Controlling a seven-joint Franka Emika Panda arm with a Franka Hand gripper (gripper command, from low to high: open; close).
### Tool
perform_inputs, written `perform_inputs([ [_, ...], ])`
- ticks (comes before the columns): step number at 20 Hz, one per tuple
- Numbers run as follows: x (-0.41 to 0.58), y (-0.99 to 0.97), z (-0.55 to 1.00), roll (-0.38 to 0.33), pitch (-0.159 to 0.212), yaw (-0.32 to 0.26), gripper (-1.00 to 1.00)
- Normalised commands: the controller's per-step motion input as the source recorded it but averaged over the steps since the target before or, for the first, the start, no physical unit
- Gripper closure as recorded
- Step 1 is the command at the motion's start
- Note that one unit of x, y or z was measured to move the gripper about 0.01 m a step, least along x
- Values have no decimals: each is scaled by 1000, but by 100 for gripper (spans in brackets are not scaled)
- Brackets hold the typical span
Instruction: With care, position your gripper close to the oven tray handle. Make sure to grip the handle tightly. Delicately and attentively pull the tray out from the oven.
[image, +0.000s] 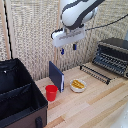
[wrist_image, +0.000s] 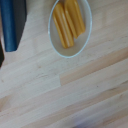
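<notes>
Exterior view, read from its left to its right. At about 8 o'clock a large black open case (image: 19, 95) sits on the light wooden tabletop (image: 95, 107), out of the working path. Just beside its corner stands a red cup (image: 51, 92), and next to that a dark-blue flat panel (image: 56, 75) stands upright on edge. Near the centre lies a small round dish (image: 77, 85) of yellow food sticks; the wrist view looks straight down on this dish (wrist_image: 70, 27) and on bare wood, which suggests the arm is above it rather than above the target. At about 12 o'clock the white tool (image: 68, 48) hangs well above the tabletop, its two dark-blue fingers (image: 62, 51) pointing down with a visible gap between them and nothing held: spread and empty. At about 3 o'clock the tray (image: 96, 73), a dark wire rack, projects from the front of the oven (image: 113, 55) over the tabletop, so the oven tray handle (image: 93, 75), the long bar on its leading edge, faces the open workspace and is free to be gripped. Tool and handle are well apart; judged from this, the approach has not yet begun, and the tool must travel toward 3 o'clock and descend.
</notes>
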Motion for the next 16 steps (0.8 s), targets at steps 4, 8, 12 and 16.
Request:
perform_inputs([
  [4,-1,-311,0,-325,0,89,-100],
  [8,0,-276,-64,-295,0,173,-100],
  [12,-1,-181,-67,-305,-1,203,-100],
  [16,-8,-158,-61,-329,0,195,-100],
])
